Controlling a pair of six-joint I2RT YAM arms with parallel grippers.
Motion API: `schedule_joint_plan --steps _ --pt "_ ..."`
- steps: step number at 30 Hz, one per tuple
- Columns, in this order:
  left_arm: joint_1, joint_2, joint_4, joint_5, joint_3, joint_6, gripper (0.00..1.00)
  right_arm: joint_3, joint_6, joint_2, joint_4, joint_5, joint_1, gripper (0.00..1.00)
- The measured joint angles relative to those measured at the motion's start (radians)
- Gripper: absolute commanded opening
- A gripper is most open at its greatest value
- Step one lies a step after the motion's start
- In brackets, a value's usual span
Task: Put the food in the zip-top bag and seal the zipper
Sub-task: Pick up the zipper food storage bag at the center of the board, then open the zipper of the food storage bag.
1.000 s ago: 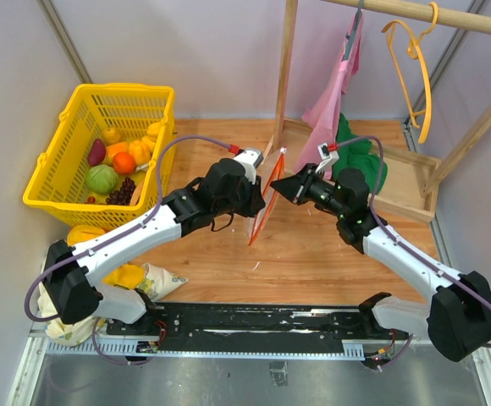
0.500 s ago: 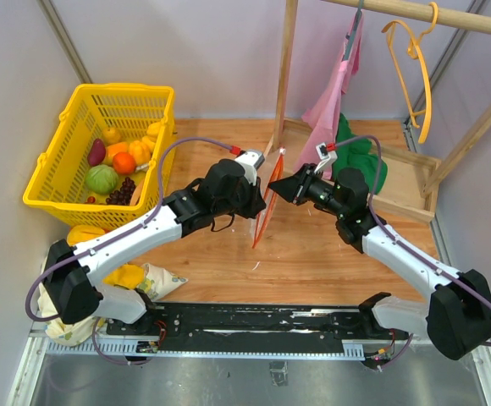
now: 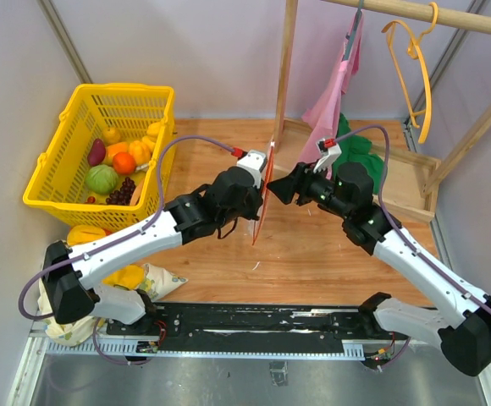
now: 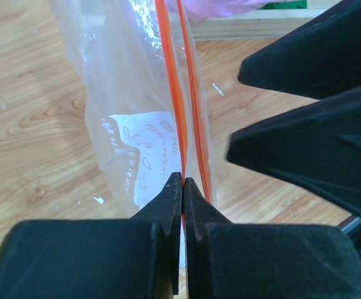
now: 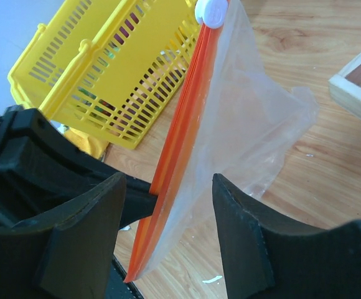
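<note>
The zip-top bag [image 4: 115, 93] is hanging edge-on in the middle of the top view, held up over the desk [image 3: 313, 254]; its zipper [image 4: 175, 112] is running as two orange tracks side by side from the top of the left wrist view down to the lower centre, and I cannot tell whether they are locked together. The left fingers [image 4: 165, 202] are pinching shut on that strip around its middle, with nothing else between them. The right fingers [image 5: 84, 237] are standing wide apart at the bottom of the right wrist view, straddling the bag and gripping nothing. The white slider [image 5: 212, 11] is sitting at the upper end of the strip. A white label [image 4: 144, 156] is showing through the film.

The food [image 3: 110, 165] is lying in the yellow basket [image 3: 127, 87] at the upper left of the top view, well apart from the bag, which looks empty.

The film is looking thin, light, limp and slick; it is likely to sag, crumple and slide out of a pinch. The orange strip is probably the stiffest part and so the soundest place to hold, one track per arm, to part the mouth. The toy pieces are probably light, hard and round, so prone to rolling.
</note>
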Motion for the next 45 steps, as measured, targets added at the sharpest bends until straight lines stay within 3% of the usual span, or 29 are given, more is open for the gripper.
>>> schedule_joint_plan --steps 10,17,26,45 --pt "-0.122 0.049 -0.06 -0.288 0.106 0.042 0.0 0.046 -0.044 0.029 -0.125 0.094 0.033 0.58" --pt "-0.158 0.076 -0.088 -0.399 0.128 0.064 0.0 0.046 -0.05 0.037 -0.156 0.117 0.033 0.61" --pt "-0.158 0.086 -0.093 -0.424 0.129 0.066 0.0 0.04 -0.055 -0.016 -0.104 0.097 0.033 0.68" --pt "-0.161 0.086 -0.085 -0.434 0.129 0.067 0.0 0.056 -0.043 0.069 -0.113 0.095 0.041 0.65"
